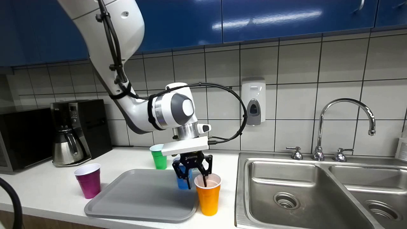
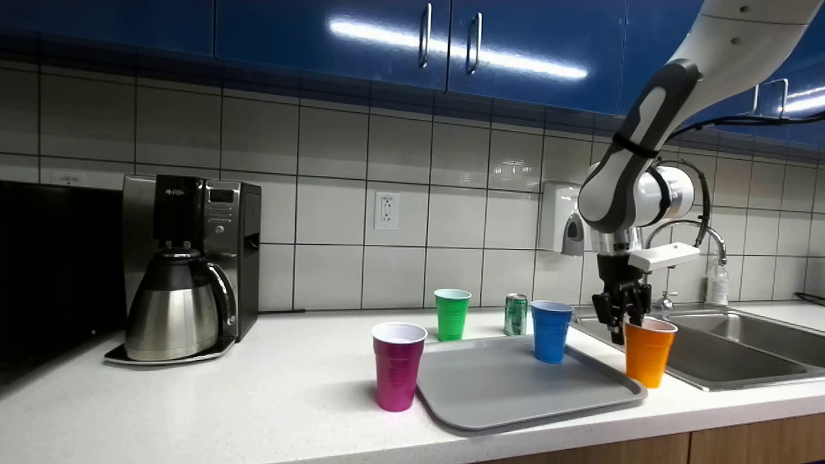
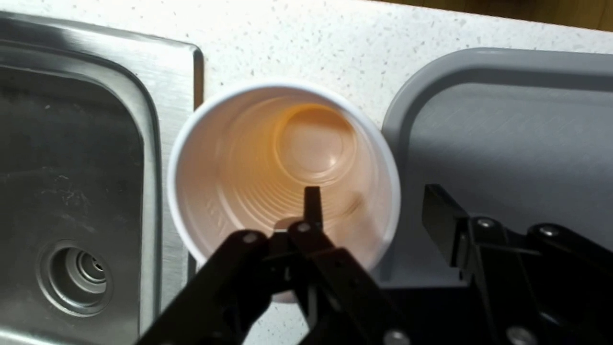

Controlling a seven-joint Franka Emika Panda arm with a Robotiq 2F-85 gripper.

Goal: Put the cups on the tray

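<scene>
"How far along was it?"

"A quarter, I'd judge. The blue cup [image 2: 551, 332] stood on the tray [image 2: 503, 393], near the gripper [image 1: 197, 187] and behind it, toward the tiled wall [image 1: 222, 68]. It was the only one aboard."

"And the gripper itself?"

"Spread. One finger [image 3: 313, 206] reached into the mouth of the orange cup [image 1: 209, 202]; the other finger [image 3: 445, 225] hung outside it, over the tray, with the cup's tray-facing side between them. Whether either touched plastic, I couldn't tell."

"So three were left?"

"Yes. The orange one stood upright on the surface [image 2: 277, 399] under the gripper, just beside the tray. The green cup [image 2: 452, 316] was farther behind the gripper, past the tray's back edge. The purple cup [image 2: 397, 370] was farthest from it, on the opposite side of the tray."

"Which looked next?"

"Orange, most likely: a squeeze, a lift, a short shift."
</scene>
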